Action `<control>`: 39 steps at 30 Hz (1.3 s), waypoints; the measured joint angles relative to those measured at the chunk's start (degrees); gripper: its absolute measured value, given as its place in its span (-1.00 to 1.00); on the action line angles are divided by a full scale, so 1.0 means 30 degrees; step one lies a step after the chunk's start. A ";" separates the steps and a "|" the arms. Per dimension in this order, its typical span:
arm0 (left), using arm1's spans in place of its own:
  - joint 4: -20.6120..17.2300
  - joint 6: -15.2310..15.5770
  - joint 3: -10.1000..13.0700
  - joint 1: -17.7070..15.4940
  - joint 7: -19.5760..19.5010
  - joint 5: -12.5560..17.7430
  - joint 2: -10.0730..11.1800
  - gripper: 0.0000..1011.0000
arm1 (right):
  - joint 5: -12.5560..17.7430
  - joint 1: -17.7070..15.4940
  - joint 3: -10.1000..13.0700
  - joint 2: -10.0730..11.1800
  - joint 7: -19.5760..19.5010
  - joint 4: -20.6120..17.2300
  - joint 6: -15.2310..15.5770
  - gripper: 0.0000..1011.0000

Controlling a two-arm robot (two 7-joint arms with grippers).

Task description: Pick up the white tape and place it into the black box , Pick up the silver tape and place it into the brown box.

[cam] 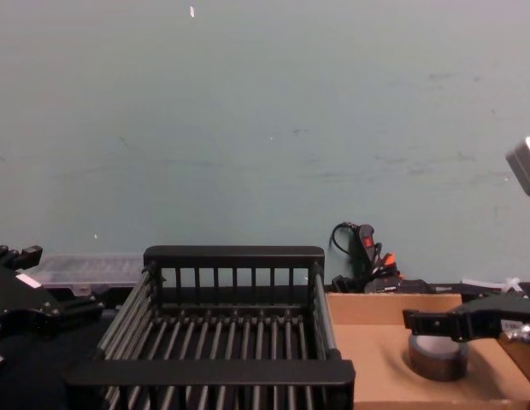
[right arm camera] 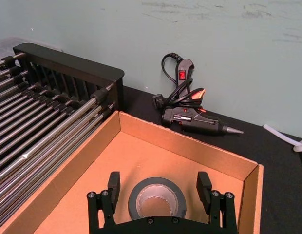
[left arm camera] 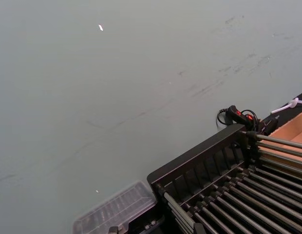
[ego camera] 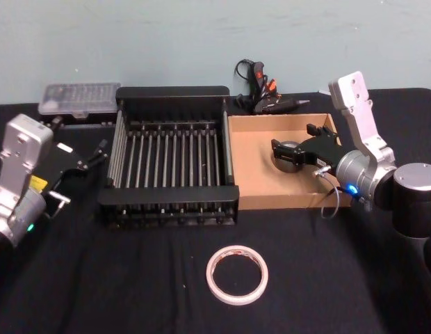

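Head looks down; chest low, level; both share black box (ego camera: 170, 156).

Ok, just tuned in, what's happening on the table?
The right gripper is open above the small dark grey silver tape, which sits on the floor of the shallow brown cardboard box. The flat white tape lies on the black cloth in front of the black slatted box. The left gripper is beside that crate.

even, soft indoor light, faint shadows, perhaps slight blur on the clear case (left arm camera: 114, 210)
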 joint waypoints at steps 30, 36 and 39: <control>0.0000 0.0000 0.0000 0.0000 0.0000 0.0000 0.0000 0.98 | 0.1572 -0.2809 0.0455 0.2123 0.1804 -0.4867 -0.1265 0.98; 0.0000 0.0000 0.0000 -0.0001 0.0000 0.0000 0.0000 0.98 | 0.2172 -0.4154 0.0442 0.3127 0.2499 -0.6500 -0.1593 0.98; 0.0001 0.0000 0.0000 0.0000 0.0000 0.0000 0.0000 0.98 | 0.2409 -0.4799 0.0364 0.3612 0.2795 -0.7155 -0.1799 0.98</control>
